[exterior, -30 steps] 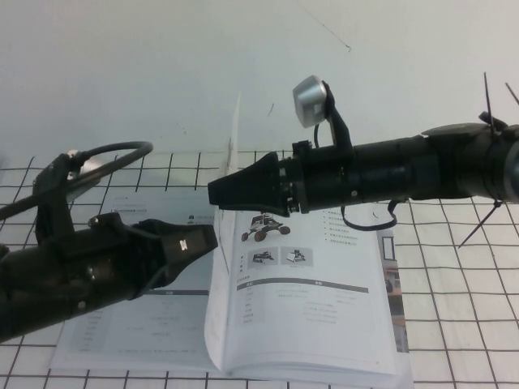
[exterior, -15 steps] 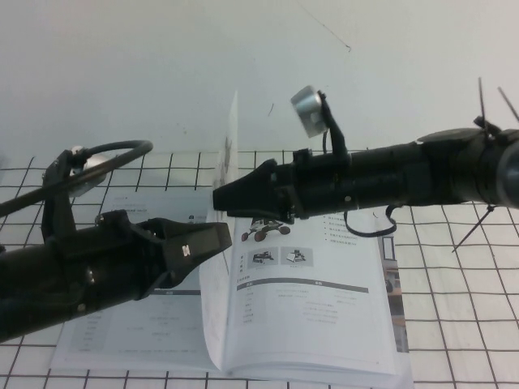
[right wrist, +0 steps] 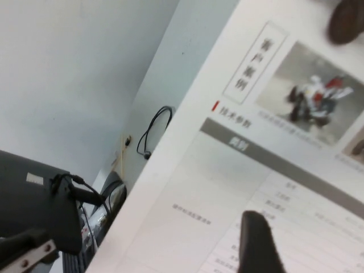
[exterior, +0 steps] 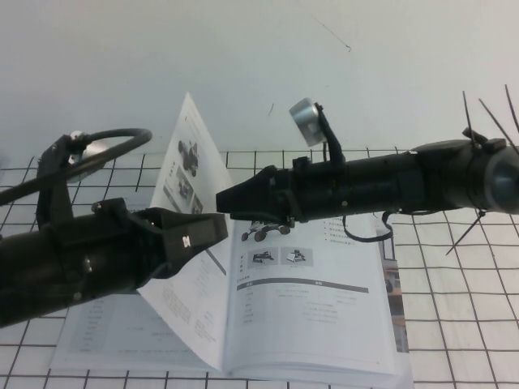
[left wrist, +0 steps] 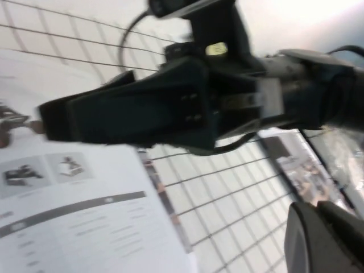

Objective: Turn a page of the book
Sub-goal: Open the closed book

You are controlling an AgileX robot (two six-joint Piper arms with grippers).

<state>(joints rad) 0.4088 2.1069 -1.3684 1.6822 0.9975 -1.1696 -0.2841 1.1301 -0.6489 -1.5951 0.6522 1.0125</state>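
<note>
The book (exterior: pixel 316 316) lies open on the grid table, and its right-hand side shows small robot photos and a grey bar. The page (exterior: pixel 188 162) stands up from the spine and leans left, its dark-rover side facing right. My left gripper (exterior: pixel 220 228) is shut and empty, in front of the leaning page's middle. My right gripper (exterior: pixel 220 199) is shut, its tip at the page's right edge. In the right wrist view one of its fingers (right wrist: pixel 259 244) shows before the rover side of the page (right wrist: pixel 273 142). The left wrist view shows my left gripper (left wrist: pixel 325 227), the right gripper (left wrist: pixel 51 120) and the book (left wrist: pixel 68 222).
The table (exterior: pixel 454 324) has a black grid on white and meets a white wall behind. A silver round part (exterior: pixel 306 111) sticks up from the right arm. A black cable loop (exterior: pixel 113 139) arcs over the left arm. The book's right edge shows a further page (exterior: pixel 391 284).
The page has swung from standing upright to leaning left. The left gripper has moved a little right and the right gripper's tip has drawn slightly right.
</note>
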